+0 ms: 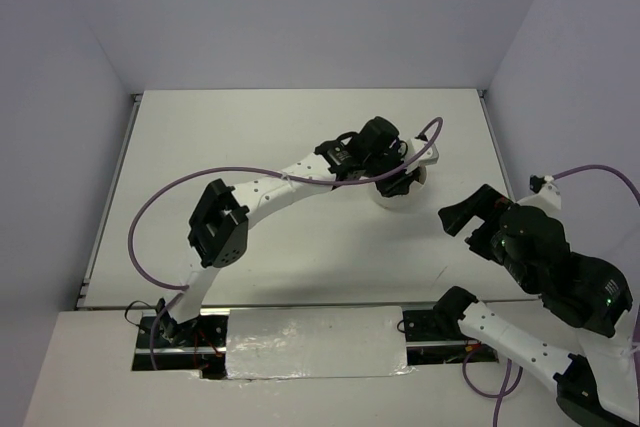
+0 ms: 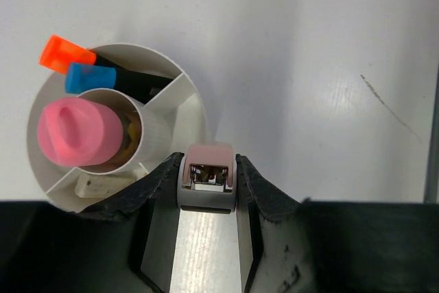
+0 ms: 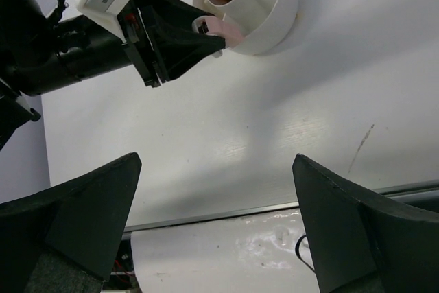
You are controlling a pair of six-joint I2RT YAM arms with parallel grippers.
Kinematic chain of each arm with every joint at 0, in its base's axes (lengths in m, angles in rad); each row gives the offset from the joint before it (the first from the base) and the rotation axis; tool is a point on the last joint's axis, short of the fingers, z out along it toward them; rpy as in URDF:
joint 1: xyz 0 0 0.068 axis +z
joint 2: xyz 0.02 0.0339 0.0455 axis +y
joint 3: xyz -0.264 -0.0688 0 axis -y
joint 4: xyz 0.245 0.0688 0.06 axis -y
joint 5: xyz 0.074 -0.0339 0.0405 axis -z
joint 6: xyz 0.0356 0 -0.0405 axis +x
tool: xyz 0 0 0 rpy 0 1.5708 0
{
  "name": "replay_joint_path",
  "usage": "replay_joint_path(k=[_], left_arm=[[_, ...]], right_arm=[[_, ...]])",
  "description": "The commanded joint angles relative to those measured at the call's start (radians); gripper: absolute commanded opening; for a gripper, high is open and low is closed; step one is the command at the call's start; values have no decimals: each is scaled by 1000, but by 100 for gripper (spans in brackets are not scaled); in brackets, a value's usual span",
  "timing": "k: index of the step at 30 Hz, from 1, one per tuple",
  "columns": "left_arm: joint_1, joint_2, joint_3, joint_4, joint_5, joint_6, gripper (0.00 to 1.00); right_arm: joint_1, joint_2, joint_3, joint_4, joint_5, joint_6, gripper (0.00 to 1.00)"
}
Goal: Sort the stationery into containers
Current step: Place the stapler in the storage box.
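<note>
The round white tub (image 2: 180,72) stands at the table's right middle (image 1: 400,197). Its centre tube holds the pink cylinder (image 2: 75,132). A rear compartment holds two black markers, one orange-tipped (image 2: 65,53), one blue-tipped (image 2: 82,77). A small white piece (image 2: 103,184) lies in a near compartment. My left gripper (image 2: 208,176) is shut on a small pink and grey block (image 2: 209,152) with a metal-lined opening, right at the tub's rim (image 3: 223,31). My right gripper (image 3: 216,190) is open and empty, nearer and to the right of the tub (image 1: 465,215).
A thin dark scratch (image 2: 391,104) marks the table to the right of the tub. A metal strip (image 3: 274,207) runs along the table's near edge. Walls close the table on three sides. The left arm's purple cable (image 1: 200,182) arcs over the left half.
</note>
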Motion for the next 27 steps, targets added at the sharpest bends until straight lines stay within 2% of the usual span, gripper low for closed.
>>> replay_joint_path(k=[1,6,17,20,21,24,27], left_arm=[[-4,3,31,71,-27,71,0],[-2,54,80,81,-24,72,0],[3,112,117,110,-45,71,9],[7,121,118,114,-61,64,20],[9,123,121,116,-64,55,32],[9,121,114,131,-80,49,47],[10,126,115,137,-85,45,52]], right_arm=[[-2,23,29,-90,-11,-28,100],[-2,25,3,-70,-57,-35,100],[-2,48,-7,-32,-112,-59,100],[0,49,-9,-12,-123,-71,100],[-2,51,-8,-9,-126,-84,100],[-3,74,3,4,-124,-111,100],[-2,107,6,24,-126,-143,100]])
